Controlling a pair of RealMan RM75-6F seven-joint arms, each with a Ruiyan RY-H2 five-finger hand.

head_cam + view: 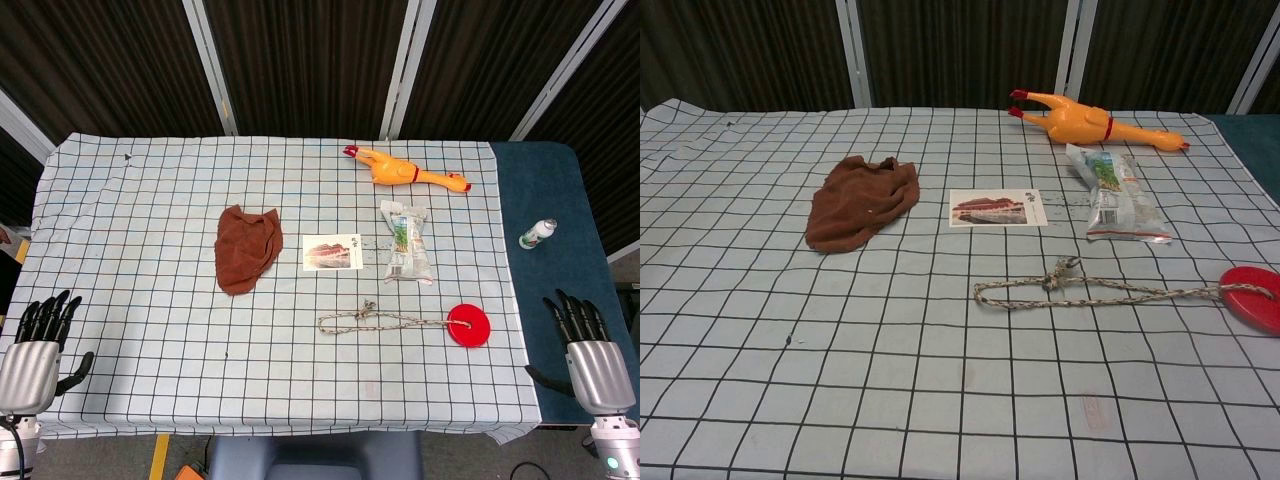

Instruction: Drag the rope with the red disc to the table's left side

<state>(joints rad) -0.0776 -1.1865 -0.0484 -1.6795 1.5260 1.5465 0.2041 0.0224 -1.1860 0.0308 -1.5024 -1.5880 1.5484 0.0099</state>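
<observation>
Your right hand [597, 362] hung off the tabletop's [140, 250] near right corner, fingers spread and holding nothing — your left hand [32, 358] likewise at the near left corner. The rope [385, 321] lay near the front edge, its red disc [468, 325] toward the right edge. Best to pinch the rope's looped end and pull steadily, low, leftward. Only the head view showed your hands — the chest view showed neither.

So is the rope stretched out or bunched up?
Stretched out: the rope lies as a long flat loop leftward from the red disc, knotted midway.
</observation>
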